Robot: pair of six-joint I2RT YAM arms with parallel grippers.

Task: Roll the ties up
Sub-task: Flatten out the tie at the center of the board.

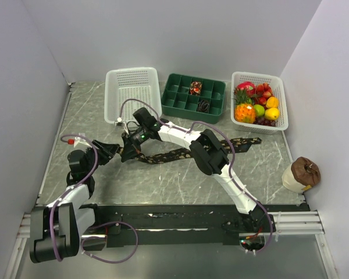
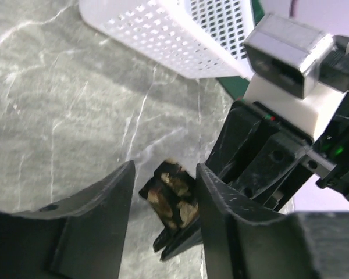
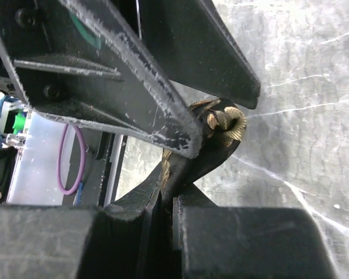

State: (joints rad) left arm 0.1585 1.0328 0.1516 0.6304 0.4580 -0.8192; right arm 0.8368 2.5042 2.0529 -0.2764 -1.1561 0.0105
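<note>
Left gripper [image 2: 164, 171], jaws apart, straddles the curled end of the speckled tie [image 1: 174, 154], presumably to start the coil (a guess); right gripper [image 3: 168, 195] is clamped on that end, the remainder stretched along the surface [image 1: 163, 186].

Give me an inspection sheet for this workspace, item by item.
Surface: grey marbled table.
Job's things: patterned tie lying stretched out, unrolled; reddish coil and dark coil in green tray.
Clutter: empty white basket; fruit basket; brown-capped object.
Claws: right claw shut on the tie's end; left claw open around it.
Cables: purple cables loop off both arms.
Surroundings: plain walls.
</note>
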